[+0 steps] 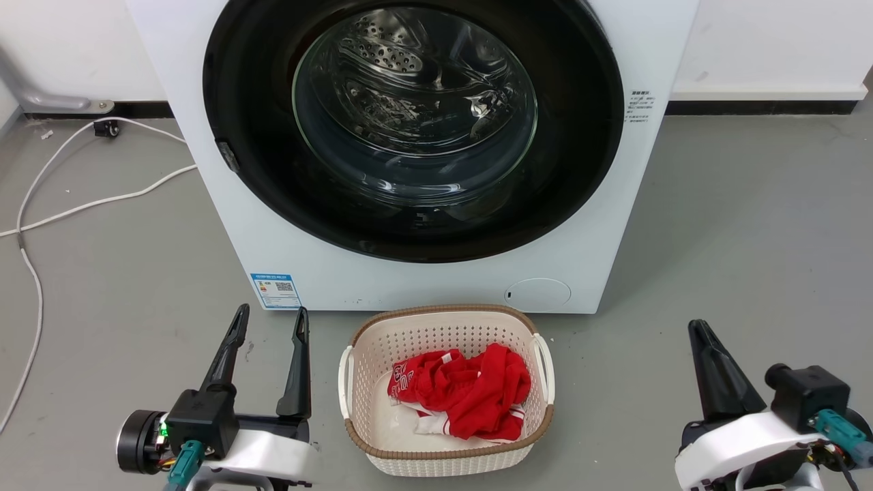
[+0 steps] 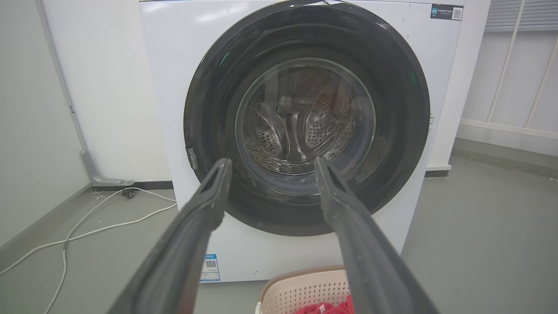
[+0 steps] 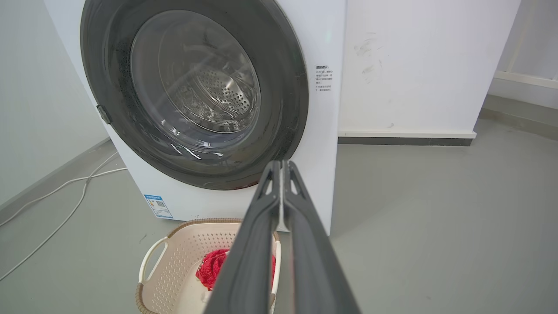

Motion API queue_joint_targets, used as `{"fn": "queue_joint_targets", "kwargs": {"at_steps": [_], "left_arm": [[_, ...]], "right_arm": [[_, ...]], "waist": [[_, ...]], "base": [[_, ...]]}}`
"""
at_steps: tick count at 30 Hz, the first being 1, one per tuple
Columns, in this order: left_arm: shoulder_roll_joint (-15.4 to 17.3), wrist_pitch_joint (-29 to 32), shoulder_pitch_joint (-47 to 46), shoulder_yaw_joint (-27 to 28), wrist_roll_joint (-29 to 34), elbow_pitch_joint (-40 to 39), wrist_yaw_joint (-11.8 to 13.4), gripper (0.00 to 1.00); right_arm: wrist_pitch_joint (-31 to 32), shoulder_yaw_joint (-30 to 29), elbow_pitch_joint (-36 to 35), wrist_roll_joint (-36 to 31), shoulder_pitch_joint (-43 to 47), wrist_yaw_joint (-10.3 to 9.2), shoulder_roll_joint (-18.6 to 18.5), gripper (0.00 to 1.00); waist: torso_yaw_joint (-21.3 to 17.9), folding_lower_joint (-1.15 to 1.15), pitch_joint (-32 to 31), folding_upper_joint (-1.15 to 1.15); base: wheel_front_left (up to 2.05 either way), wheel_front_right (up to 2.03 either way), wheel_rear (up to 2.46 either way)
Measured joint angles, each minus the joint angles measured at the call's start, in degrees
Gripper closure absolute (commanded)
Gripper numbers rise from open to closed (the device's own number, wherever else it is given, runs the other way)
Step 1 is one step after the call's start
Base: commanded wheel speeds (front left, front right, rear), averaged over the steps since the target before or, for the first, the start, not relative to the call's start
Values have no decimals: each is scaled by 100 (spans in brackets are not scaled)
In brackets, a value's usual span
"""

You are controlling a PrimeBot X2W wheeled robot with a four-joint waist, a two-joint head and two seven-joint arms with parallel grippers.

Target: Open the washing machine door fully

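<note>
Grey floor (image 1: 750, 239), white washer (image 1: 327, 273) against the wall, its door (image 1: 415, 123) shut flush.
The door fills the upper centre of the head view. The left claw (image 1: 271, 315) sits at lower left, fingers spread wide, holding nothing. The right claw (image 1: 697, 331) sits at lower right, fingers pressed together, empty. Between them a basket (image 1: 443, 310) with red cloth (image 1: 470, 392) stands just before the washer.

A smooth grey floor (image 1: 750, 225) meets white walls (image 1: 764, 41) along a dark skirting strip (image 1: 760, 107). A white cable (image 1: 102, 201) trails over the floor on the left, near a grey pipe (image 1: 48, 101) at the wall's foot; the light is soft and even
</note>
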Motion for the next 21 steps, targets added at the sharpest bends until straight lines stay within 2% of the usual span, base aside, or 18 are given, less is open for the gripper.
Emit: {"fn": "queue_joint_targets", "kwargs": {"at_steps": [4,5,16,21], "left_arm": [[-10,0,0,9,8,2,-5,0],[-12,0,0,11,8,1,-5,0],[-27,0,-4,83,-2,-8,16,0],[-37,0,-72,114,-21,-66,48,0]], "right_arm": [[-67,-15,11,361,-31,0,0,100],[-107,-16,30,690,-57,0,0,100],[-832,65,494,6350,-731,0,4,100],[-883,-193,868,7509,-1500,0,5,100]], "waist": [[9,0,9,0],[10,0,10,0],[-23,-1,60,0],[-62,-1,201,0]], "base": [[0,0,0],[0,0,0],[0,0,0],[0,0,0]]}}
